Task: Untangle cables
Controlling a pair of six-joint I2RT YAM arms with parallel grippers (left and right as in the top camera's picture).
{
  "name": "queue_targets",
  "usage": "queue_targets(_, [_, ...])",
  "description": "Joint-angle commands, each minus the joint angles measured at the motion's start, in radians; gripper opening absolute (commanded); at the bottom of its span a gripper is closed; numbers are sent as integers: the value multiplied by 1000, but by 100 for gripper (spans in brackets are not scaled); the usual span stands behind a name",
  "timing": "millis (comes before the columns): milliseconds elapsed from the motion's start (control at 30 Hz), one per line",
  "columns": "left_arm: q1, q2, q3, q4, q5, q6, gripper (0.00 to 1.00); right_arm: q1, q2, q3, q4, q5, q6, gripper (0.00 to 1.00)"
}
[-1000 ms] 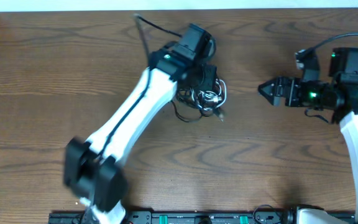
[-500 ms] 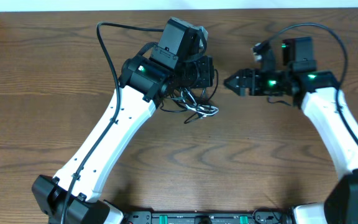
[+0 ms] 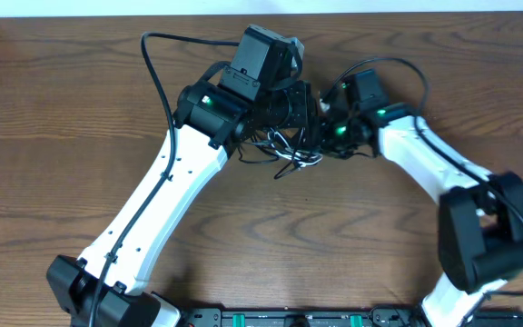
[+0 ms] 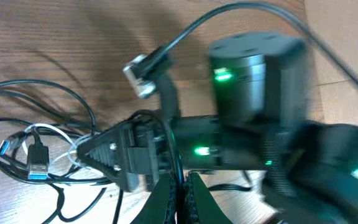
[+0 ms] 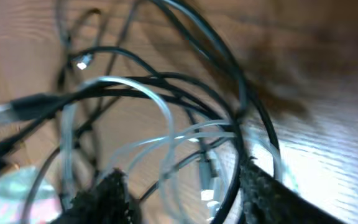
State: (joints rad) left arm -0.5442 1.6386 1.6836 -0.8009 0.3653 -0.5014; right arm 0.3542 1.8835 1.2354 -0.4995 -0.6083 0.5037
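Centrally, black cable (image 4: 38, 154) amid white cable (image 4: 55, 129) loops.

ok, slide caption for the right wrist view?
Right gripper open over the tangle, black cable and white cable loops framed between its fingers, wooden table beneath.

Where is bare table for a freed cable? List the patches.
Free: the table left of the left arm; the wood between both arms, nearer than the cables; the far right corner beyond the right arm. Crowded: far centre, where left gripper and right gripper meet the tangle.
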Motion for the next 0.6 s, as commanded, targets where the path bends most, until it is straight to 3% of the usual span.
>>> queue_targets(0, [18, 1, 15, 10, -15, -9, 8, 20, 34, 13, 13, 44, 80, 42])
queue_targets(167, [70, 1, 15, 6, -27, 8, 8, 14, 25, 13, 13, 87, 79, 12])
queue_targets(200, [84, 1, 15, 0, -49, 8, 8, 11, 22, 14, 13, 86, 79, 2])
queue_targets(400, [172, 2, 14, -89, -230, 10, 8, -35, -39, 14, 8, 86, 36, 1])
queue_targets(567, [230, 3, -3, -135, -243, 44, 8, -68, -147, 15, -2, 86, 3, 2])
